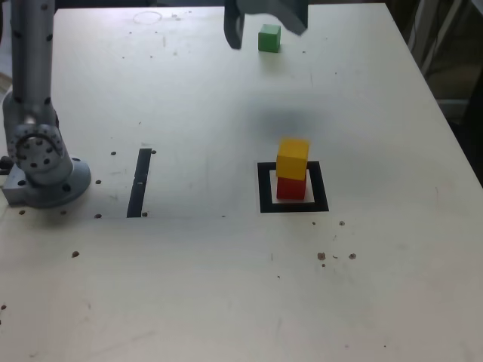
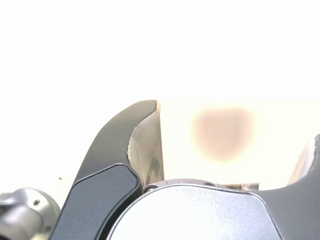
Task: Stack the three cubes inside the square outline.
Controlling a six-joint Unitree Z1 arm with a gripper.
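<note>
Three cubes, two of them stacked in the square

Matte and plain-sided, the cubes differ in colour: the red cube stands on the pale centre of the black square outline, the orange-yellow cube sits on top of it, and the green cube lies apart, near the table's far edge. The exterior view counts one of each colour, one square outline and one straight black strip, which lies to that view's left of the square.

The Z1 arm's base is at the exterior view's left, a link rising from it. The gripper hangs fingers-down above the table's far part, well apart from the stack. Its jaws are spread wide and grasp nothing. A brownish patch between them in the wrist view is too blurred to identify.
</note>
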